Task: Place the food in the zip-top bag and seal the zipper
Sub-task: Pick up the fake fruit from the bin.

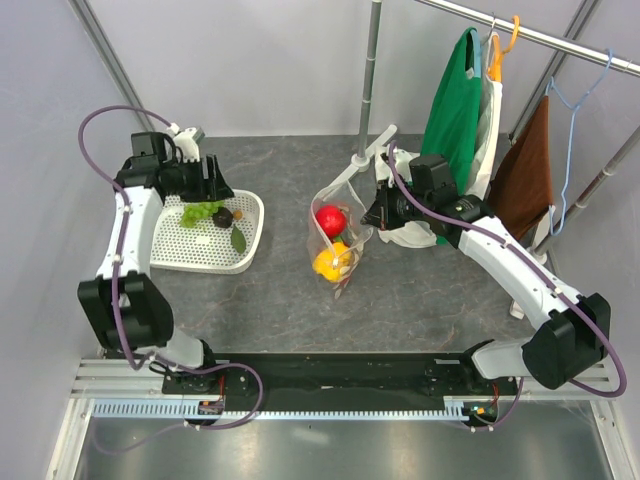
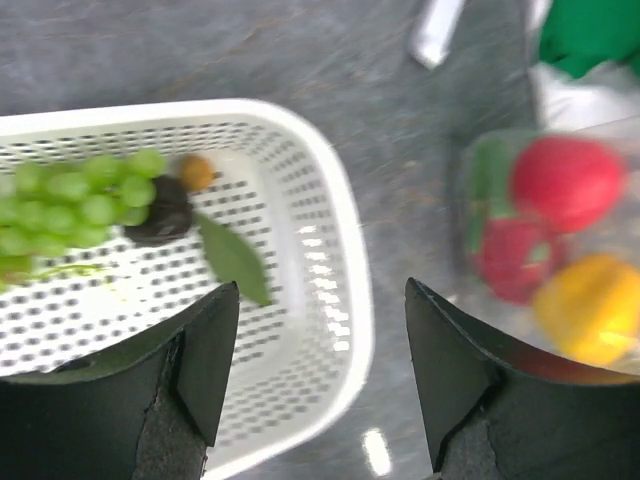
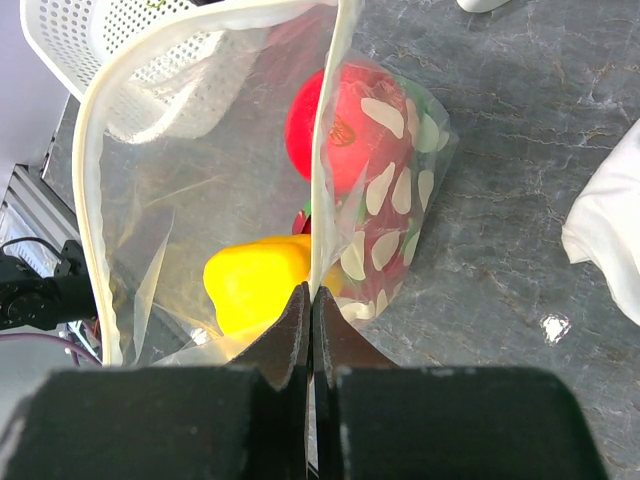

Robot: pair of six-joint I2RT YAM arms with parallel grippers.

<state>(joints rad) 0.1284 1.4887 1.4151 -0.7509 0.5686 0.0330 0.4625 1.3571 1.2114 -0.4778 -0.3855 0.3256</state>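
Left fingers (image 2: 215, 340), spread open, are hovering with green bunch (image 2: 70, 205) ahead-left in basket (image 2: 345, 260); right fingers (image 3: 300, 320) are pinching zip-top bag (image 3: 200, 180) rim.

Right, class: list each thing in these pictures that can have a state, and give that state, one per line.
zip-top bag: open, mouth held up
zipper: unsealed
right gripper: shut on the bag's edge
left gripper: open, above the basket
red food: inside the bag
yellow food: inside the bag
green grapes: lying in the basket
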